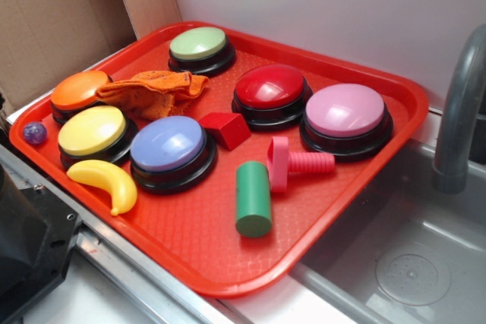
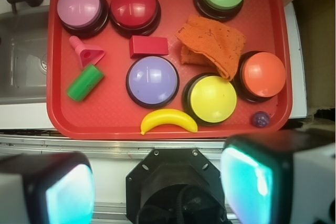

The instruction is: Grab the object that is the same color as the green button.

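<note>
Gripper (image 2: 157, 182) at the near edge of the wrist view, fingers (image 2: 68, 192) spread wide with nothing between them, short of the tray's (image 1: 228, 278) near rim. Inside that rim, a yellow banana (image 1: 106, 182); beyond it, a purple button (image 1: 168, 146) and a yellow button (image 1: 93, 132), with a small purple ball (image 1: 34, 133) near the tray's corner. Green cylinder (image 1: 253, 198) lying on its side towards the sink-side edge (image 1: 425, 263), just beside a pink screw toy (image 1: 292, 163). Farther in, a red block (image 1: 226, 128), orange cloth (image 1: 152, 92), orange button (image 1: 78, 90). At the far edge: pink button (image 1: 345, 111), red button (image 1: 271, 87), green button (image 1: 199, 45).
</note>
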